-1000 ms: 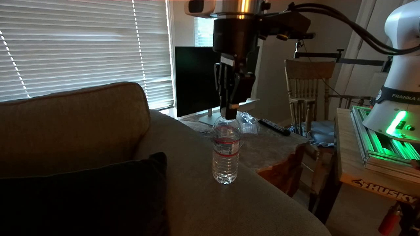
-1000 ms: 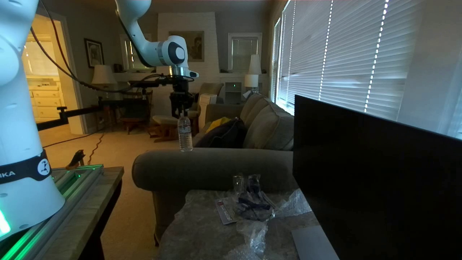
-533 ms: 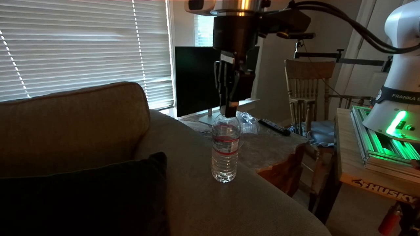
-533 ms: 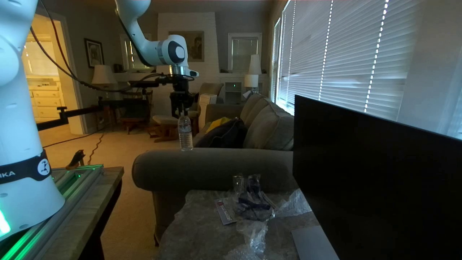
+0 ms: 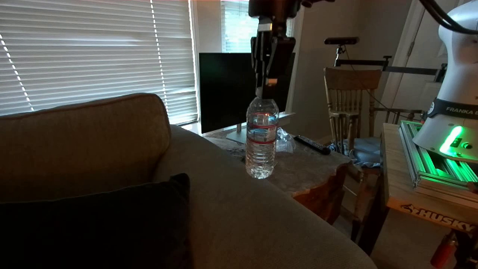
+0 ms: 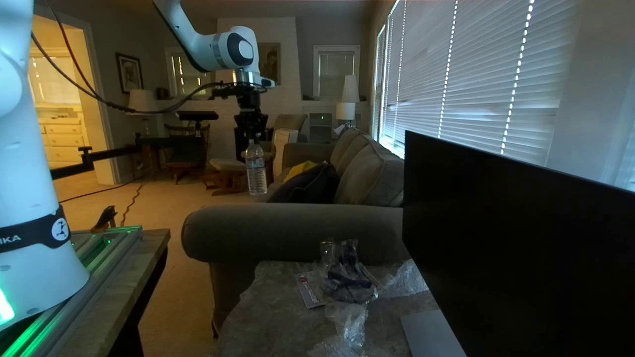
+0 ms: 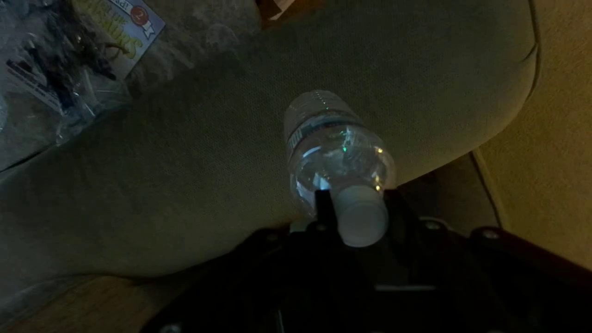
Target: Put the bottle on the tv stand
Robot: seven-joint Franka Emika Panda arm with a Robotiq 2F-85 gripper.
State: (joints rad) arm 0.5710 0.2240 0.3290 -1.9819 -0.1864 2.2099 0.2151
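Note:
The clear plastic bottle with a red-striped label band hangs upright above the sofa arm; it also shows in an exterior view and in the wrist view. My gripper is shut on its white cap, one finger on each side. In both exterior views the gripper points straight down. The bottle's base is clear of the sofa arm. The tv stand, low with a mottled greyish top, stands beyond the sofa arm and also shows in an exterior view.
The sofa arm lies between the bottle and the tv stand. On the stand are the black TV, plastic packaging with a card, and a remote. A wooden chair and the robot's bench are nearby.
My gripper has risen with the bottle in it. The bottle, earlier with its base at the sofa arm, now hangs above it.

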